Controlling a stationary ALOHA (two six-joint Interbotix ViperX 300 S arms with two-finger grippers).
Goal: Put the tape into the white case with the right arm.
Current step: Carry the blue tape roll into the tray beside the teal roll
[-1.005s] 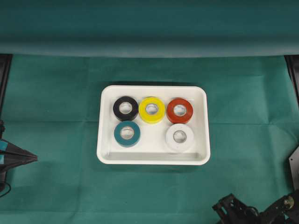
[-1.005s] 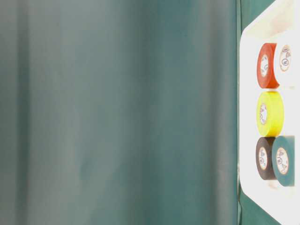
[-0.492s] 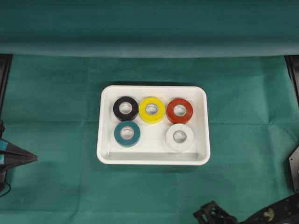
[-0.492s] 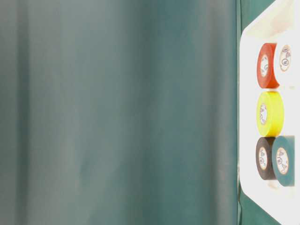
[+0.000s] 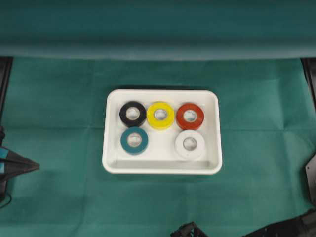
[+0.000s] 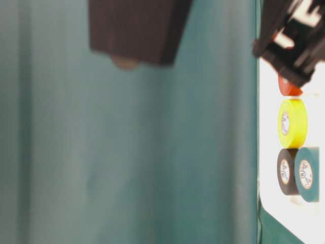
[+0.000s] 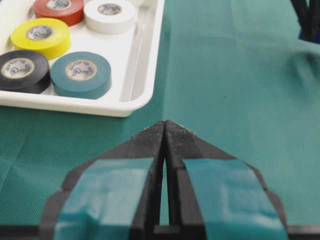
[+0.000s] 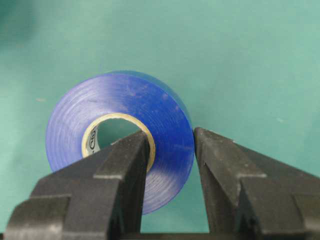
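A robot lab setup: a counter [image 5: 59, 197] draped in green cloth, the same cloth rising as a backdrop [image 5: 158, 24] behind the white case [image 5: 112, 165], with black robot arms at the counter's edges.

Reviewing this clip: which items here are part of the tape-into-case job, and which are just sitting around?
In the job:
- blue tape roll, pinched through its wall by the right gripper
- white case, the target

Just there:
- black, yellow, red, teal and white tape rolls, already in the case
- left gripper, shut, idle
- green cloth
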